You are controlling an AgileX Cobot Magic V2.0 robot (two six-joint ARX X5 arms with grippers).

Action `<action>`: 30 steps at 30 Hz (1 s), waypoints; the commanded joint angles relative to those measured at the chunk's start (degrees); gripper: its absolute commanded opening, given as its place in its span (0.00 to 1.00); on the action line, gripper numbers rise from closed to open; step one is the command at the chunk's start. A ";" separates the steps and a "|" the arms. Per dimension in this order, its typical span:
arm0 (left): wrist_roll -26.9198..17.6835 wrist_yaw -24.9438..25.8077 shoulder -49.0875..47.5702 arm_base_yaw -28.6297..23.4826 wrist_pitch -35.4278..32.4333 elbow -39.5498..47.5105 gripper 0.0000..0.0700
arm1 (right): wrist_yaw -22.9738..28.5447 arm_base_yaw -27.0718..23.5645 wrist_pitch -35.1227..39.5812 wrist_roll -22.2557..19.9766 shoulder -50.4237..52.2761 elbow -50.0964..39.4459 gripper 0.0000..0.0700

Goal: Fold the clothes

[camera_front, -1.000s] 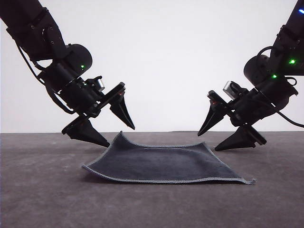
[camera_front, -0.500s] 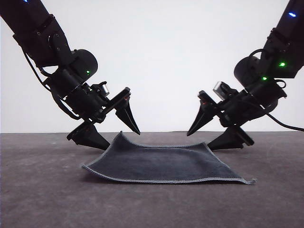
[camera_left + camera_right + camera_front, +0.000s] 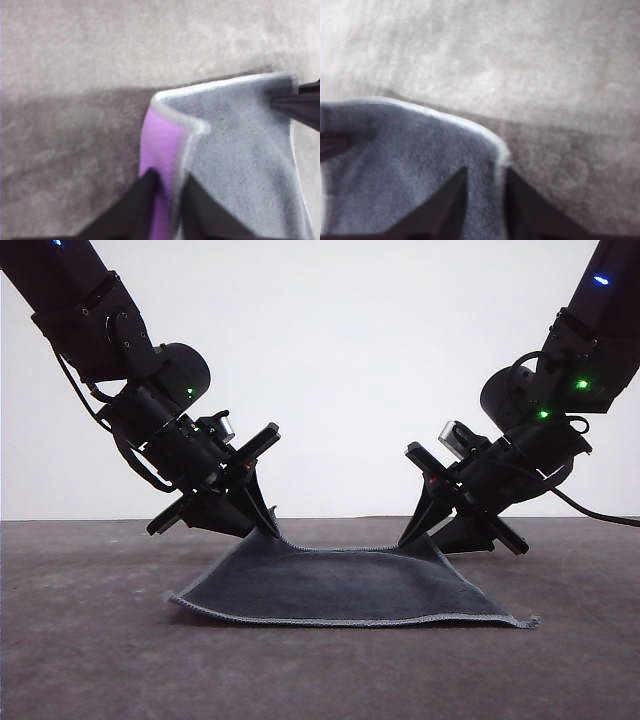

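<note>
Dark grey fabric with a pale stitched edge makes up the cloth (image 3: 340,585), which lies in the lower middle of the front view on a grey, felt-like table (image 3: 90,660). Its near edge runs flat across the lower centre of the frame, while its two far corners are lifted off the surface, one toward the left and one toward the right.

The left gripper (image 3: 262,523) comes down from the upper left of the front view, and its black pointed fingers are pinched together on the cloth's far left corner. In the left wrist view the left gripper (image 3: 167,200) sits at the bottom centre, with the corner's edge caught between the two fingertips (image 3: 145,190); there the cloth (image 3: 240,150) curls over and shows a bright purple underside beside the grey face.

The right gripper (image 3: 418,537) reaches in from the upper right of the front view and is closed on the far right corner. In the right wrist view the right gripper (image 3: 485,195) is at the bottom centre, its fingertips (image 3: 455,192) set on either side of the pale edging of the cloth (image 3: 395,160), which fills the lower left of that frame.

Small green lights glow on both arms. No writing or brand mark can be read anywhere.
</note>
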State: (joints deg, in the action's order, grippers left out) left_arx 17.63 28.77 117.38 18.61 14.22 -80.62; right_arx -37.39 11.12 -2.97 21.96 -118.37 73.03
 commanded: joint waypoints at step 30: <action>-8.10 -0.05 -4.28 -3.21 8.18 -1.51 0.01 | -0.09 0.54 -8.70 -7.81 6.60 0.48 0.01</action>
State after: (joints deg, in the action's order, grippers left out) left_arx 11.82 28.62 113.59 15.25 22.26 -80.66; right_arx -37.45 11.34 -11.59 16.35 -111.66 72.93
